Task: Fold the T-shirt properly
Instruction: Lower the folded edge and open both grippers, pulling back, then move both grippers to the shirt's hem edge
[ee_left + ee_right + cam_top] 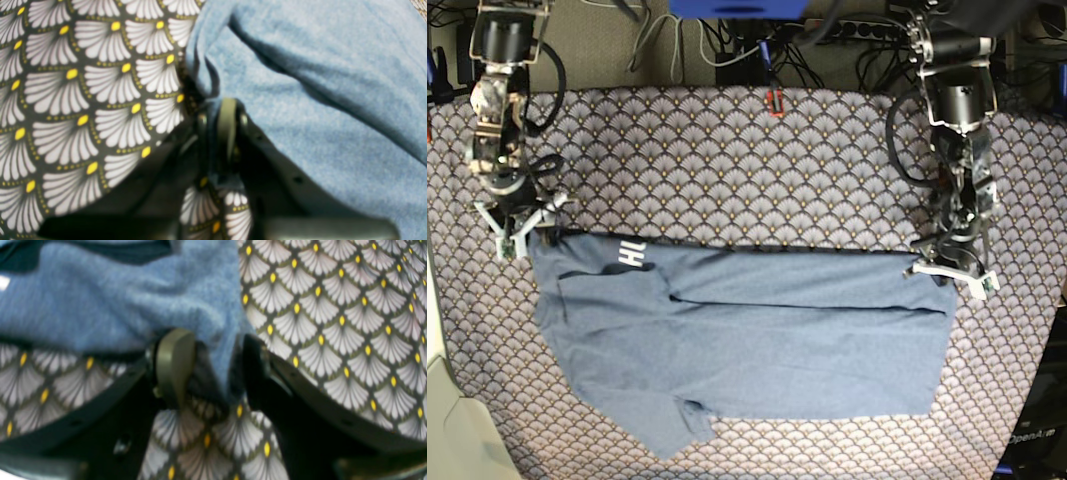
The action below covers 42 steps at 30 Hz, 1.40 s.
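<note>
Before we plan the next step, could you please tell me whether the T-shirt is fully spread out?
No, it is partly folded: in the base view, the T-shirt has its upper edge doubled over in a long strip.

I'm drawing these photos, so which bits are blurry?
Left wrist view: the end effector is blurry, the cloth beside it sharper. Right wrist view: the end effector and the shirt near it look soft. Base view: the shirt letters look clear.
</note>
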Each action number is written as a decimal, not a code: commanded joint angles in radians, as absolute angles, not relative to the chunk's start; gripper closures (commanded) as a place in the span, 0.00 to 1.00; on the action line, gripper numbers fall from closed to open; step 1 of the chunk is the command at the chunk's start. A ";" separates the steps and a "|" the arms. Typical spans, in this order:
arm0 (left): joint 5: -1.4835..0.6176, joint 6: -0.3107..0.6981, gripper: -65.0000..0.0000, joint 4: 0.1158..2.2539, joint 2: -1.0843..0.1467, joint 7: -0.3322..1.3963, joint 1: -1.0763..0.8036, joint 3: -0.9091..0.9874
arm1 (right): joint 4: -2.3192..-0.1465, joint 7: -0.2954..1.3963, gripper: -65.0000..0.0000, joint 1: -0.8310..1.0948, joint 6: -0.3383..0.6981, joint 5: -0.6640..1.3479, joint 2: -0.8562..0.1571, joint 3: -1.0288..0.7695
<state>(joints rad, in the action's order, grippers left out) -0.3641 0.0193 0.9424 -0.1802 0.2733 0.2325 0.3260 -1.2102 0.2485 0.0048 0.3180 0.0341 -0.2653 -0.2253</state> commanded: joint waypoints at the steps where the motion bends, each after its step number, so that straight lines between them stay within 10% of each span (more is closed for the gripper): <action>1: -0.364 0.013 0.99 0.960 -0.203 0.251 0.252 0.332 | -1.205 0.269 0.56 0.002 0.318 0.022 -0.278 -0.229; 6: -0.364 0.013 0.99 0.960 -0.209 0.252 0.252 0.332 | -1.207 0.265 0.60 0.012 0.318 0.022 -0.277 -0.229; 12: -0.363 0.013 0.99 0.961 -0.211 0.257 0.246 0.328 | -1.218 0.272 1.00 0.038 0.318 0.022 -0.277 -0.229; 42: -0.363 0.013 0.99 1.613 -0.242 0.516 -0.260 0.533 | -1.666 0.263 1.00 0.538 0.320 0.079 -0.291 -0.229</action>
